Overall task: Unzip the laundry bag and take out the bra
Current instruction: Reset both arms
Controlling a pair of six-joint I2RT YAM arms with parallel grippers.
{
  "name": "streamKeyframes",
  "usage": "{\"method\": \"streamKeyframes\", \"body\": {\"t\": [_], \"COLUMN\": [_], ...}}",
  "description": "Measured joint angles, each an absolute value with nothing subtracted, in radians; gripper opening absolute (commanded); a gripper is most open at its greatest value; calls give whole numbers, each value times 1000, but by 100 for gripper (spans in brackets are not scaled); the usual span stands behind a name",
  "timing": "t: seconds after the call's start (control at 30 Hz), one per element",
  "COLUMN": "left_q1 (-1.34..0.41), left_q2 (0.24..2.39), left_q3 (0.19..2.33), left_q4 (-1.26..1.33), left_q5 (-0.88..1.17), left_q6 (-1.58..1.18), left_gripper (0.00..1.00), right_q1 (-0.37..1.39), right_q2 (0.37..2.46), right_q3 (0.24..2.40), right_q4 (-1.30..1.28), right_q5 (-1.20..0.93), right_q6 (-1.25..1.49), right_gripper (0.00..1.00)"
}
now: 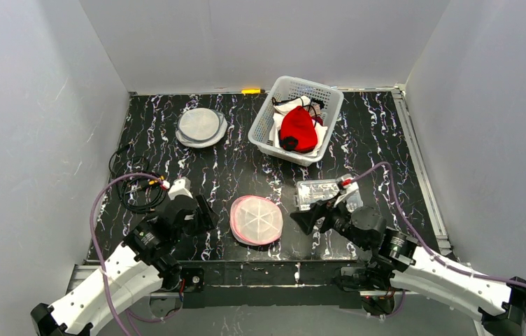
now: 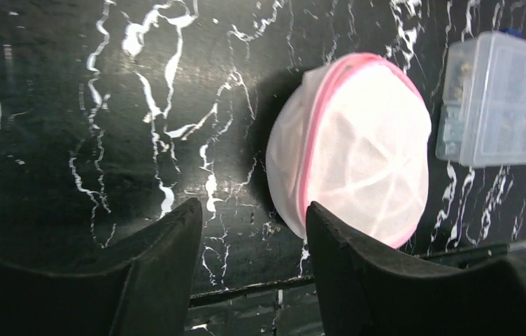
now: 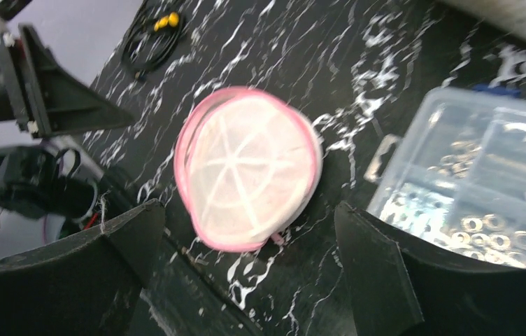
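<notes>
Top external view puts the round pink-rimmed white mesh laundry bag (image 1: 256,220) near the front edge of the black marbled table (image 1: 386,140), between my left gripper (image 2: 253,210) and right gripper (image 3: 246,206), both with jaws apart and empty. One finger could shove the unpinned bag off (I can't see the zip pull). Two bags counting the grey mesh bag (image 1: 201,127), one white basket (image 1: 267,119), one clear plastic box (image 1: 318,192).

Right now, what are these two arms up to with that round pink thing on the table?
Two robot arms are facing a round, pink-trimmed mesh laundry bag that lies between them near the front edge of the table. Neither arm holds it. The left gripper and the right gripper both stand open, one on each side of the bag. The bag looks closed, with nothing taken out of it yet.
</notes>
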State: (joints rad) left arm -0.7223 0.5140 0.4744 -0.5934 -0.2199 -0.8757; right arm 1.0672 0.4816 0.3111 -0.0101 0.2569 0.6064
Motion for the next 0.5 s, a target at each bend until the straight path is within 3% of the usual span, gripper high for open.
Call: {"method": "streamKeyframes", "body": {"t": [0.5], "left_q1": [-722], "left_q2": [653], "left_q3": [748], "left_q4": [-720], "left_q5": [-405], "left_q6": [-876], "left_gripper": [57], "right_q1": [1067], "right_q2": [472], "right_q3": [653], "right_q4": [-191], "right_q5": [734], "right_q6": [456], "right_gripper": [99]}}
